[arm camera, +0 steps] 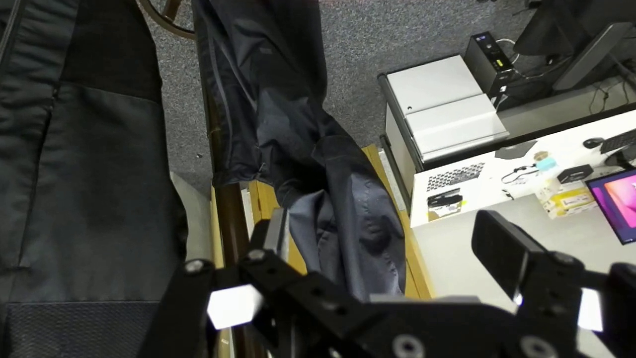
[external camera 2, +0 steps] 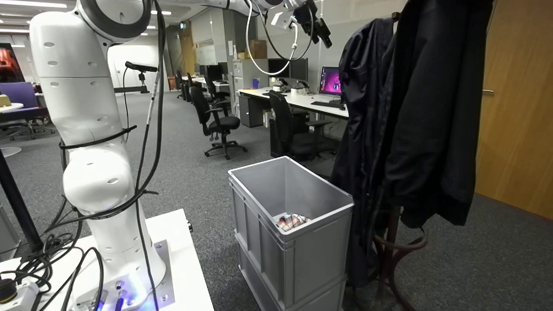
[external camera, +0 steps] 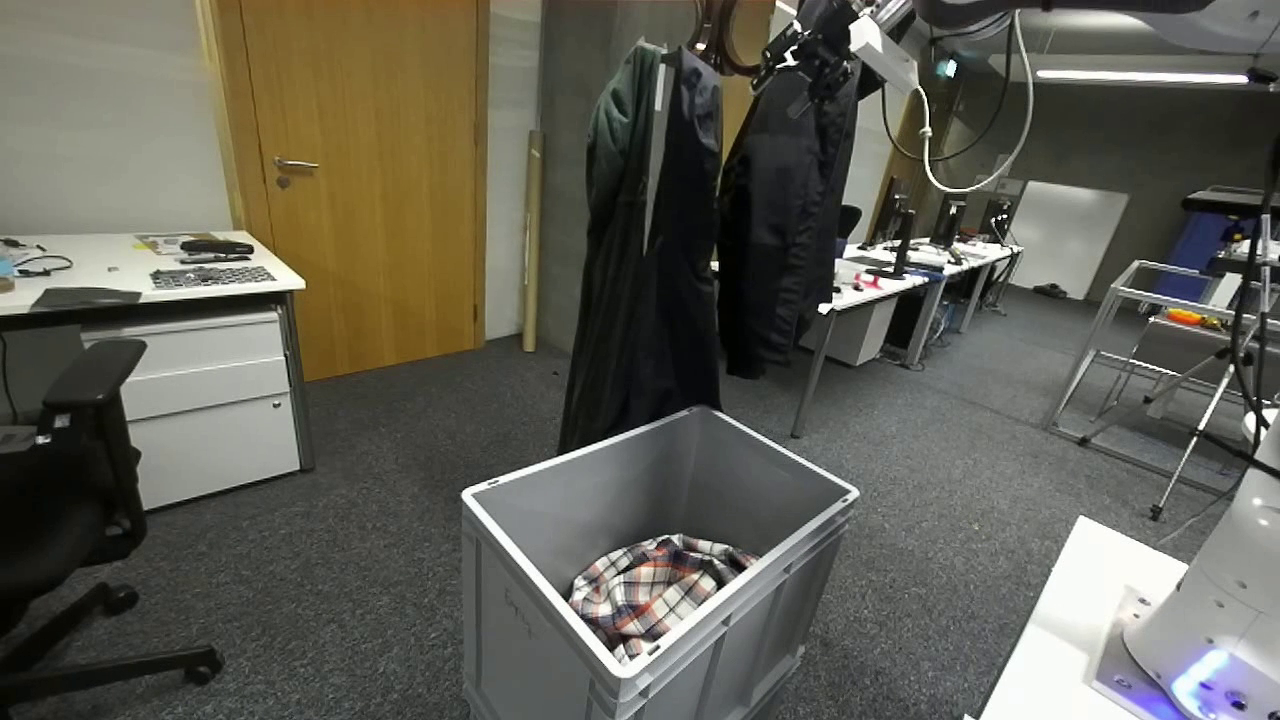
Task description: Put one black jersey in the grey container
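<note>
The gripper (arm camera: 380, 231) stands spread wide and pinches nothing; an exterior view shows a gap between its tips and the cloth. The black jersey (external camera 2: 363, 121), picked out by its length, hangs right of centre in an exterior view, on the coat stand (arm camera: 232, 214), not yet in the grey crate (external camera: 540, 640).

The step in hand looks like reaching for the jersey's upper part. In the wrist view, what seems to be its cloth shows between the jaws, at lower middle, so a slow, straight advance should bring a thick fold between them. A deep fold would hold better than a loose edge. The short jacket (external camera 2: 434, 121), far left, and the green coat (external camera: 612, 140), upper middle, hang near, so the tips should avoid both. A high lift would then help the long hem clear the rim.

The jersey looks thin and limp, with a faint bluish sheen, soft creases and a tube-like sleeve. The jacket looks duller and heavier. The crate is boxy, smooth, hard plastic with ribbed walls; a rumpled checked cloth (external camera: 665, 590) lies inside. The stand's brown post looks round and glossy.
</note>
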You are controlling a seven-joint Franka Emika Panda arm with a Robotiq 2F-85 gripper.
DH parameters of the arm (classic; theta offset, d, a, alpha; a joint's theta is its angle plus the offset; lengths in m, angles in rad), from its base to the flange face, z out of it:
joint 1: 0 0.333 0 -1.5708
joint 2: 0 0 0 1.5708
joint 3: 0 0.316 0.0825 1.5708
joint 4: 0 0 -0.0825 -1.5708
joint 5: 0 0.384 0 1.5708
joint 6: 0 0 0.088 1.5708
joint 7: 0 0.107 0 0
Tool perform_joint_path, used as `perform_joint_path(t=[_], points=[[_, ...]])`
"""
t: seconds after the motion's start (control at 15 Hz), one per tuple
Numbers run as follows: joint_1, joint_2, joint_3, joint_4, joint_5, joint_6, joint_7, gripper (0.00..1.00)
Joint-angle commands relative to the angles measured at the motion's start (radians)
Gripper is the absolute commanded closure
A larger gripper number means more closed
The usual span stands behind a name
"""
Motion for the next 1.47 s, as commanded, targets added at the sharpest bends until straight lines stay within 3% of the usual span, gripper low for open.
perform_joint_path(t=[0.0, 0.73, 1.4], points=[[0.023, 0.056, -0.007, 0.088, -0.072, 0.027, 0.052, 0.0], [0.04, 0.161, -0.008, 0.237, -0.187, 0.042, 0.138, 0.0], [0.075, 0.332, -0.018, 0.454, -0.272, 0.025, 0.149, 0.0]])
